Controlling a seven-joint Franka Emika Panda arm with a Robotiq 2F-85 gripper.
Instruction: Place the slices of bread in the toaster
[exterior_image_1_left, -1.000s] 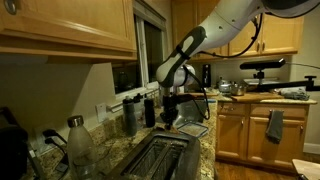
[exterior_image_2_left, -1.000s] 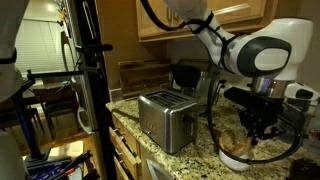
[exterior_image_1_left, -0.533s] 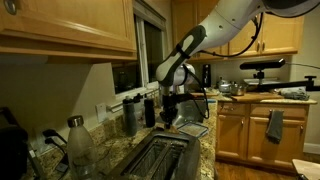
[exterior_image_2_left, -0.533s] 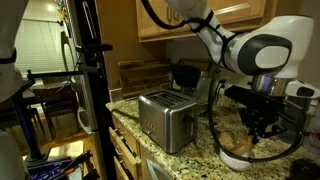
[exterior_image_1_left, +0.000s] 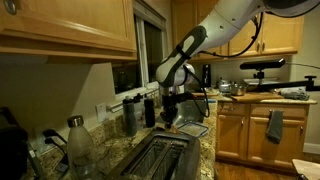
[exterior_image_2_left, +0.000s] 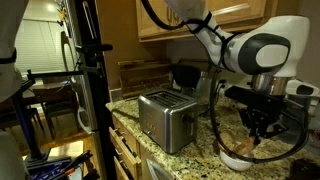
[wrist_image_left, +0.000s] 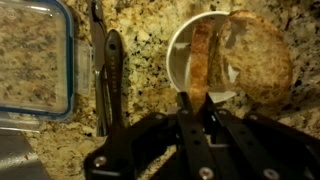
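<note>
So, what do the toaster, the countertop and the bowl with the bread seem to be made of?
The toaster looks like polished or brushed metal: silver sides that carry reflections. The countertop looks like polished granite or a similar stone: speckled brown, tan and black, with glossy spots. The bowl seems to be glazed ceramic, perhaps plastic: its wall is smooth and plain white.

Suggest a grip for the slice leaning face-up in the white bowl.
Likely the crust edge of the leaning slice that overlaps the bowl rim, approached from that outer side, jaws across its thickness: its broad face offers nothing to pinch. The gripper is shut on the upright slice.
</note>
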